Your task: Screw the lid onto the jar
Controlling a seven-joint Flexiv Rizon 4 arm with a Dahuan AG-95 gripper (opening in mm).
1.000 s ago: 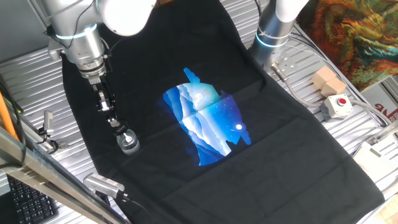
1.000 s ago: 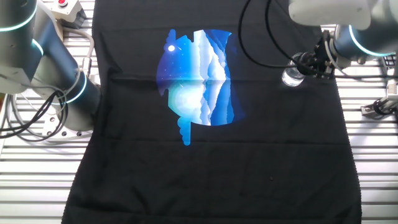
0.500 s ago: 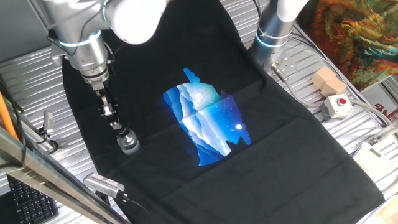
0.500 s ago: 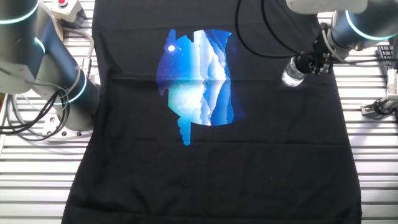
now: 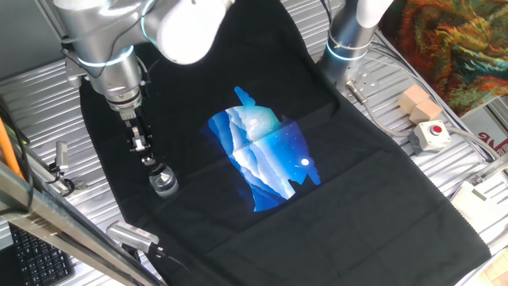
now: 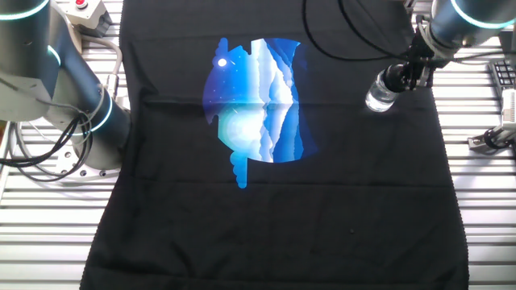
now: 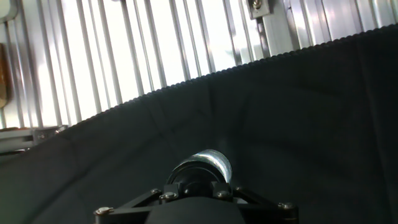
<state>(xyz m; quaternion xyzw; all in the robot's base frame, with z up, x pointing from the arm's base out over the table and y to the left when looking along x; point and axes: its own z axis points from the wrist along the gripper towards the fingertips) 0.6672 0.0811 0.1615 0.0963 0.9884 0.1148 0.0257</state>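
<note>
Black cloth point(image 5: 198, 206), jar point(image 5: 165, 183) under jaws

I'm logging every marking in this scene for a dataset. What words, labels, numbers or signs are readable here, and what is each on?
Red letters on the white sheet at the table's right edge in one fixed view: cut off by the frame and too blurred to read.
Red-buttoned box: no legible marking.
Black cloth: a blue landscape picture only, no text.
Jar: no label visible.
Nothing else carries readable text.
</note>
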